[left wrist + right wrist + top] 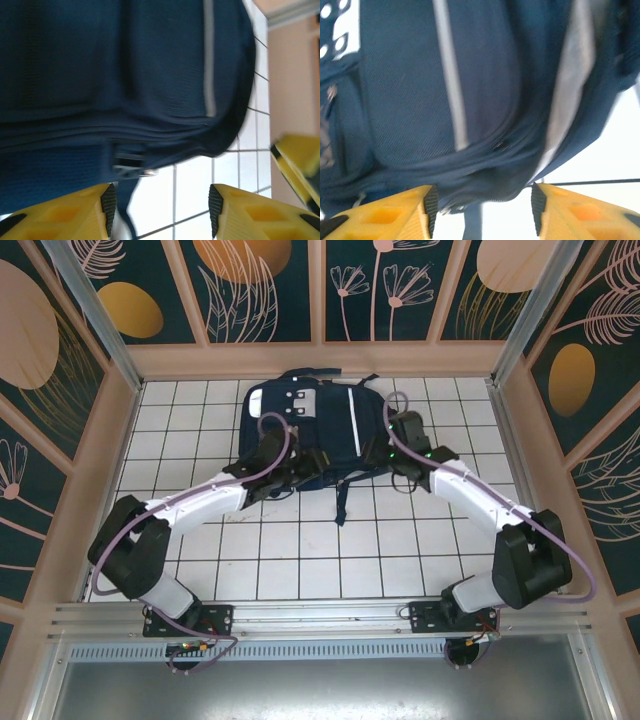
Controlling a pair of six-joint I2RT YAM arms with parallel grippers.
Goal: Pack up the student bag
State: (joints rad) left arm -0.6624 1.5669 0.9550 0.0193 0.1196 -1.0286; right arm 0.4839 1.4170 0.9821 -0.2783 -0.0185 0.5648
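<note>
Your student bag [330, 430] lies flat at the far middle of the tiled table [300, 550]. Your left gripper [159, 205] sits at its near edge, jaws apart on nothing (a strap [125, 210] dangles between them). Your right gripper [482, 205], at its right side, gapes too.

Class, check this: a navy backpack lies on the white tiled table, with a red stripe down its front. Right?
No: the stripe on the backpack is white, not red, as the top external view shows. The rest stands.
</note>
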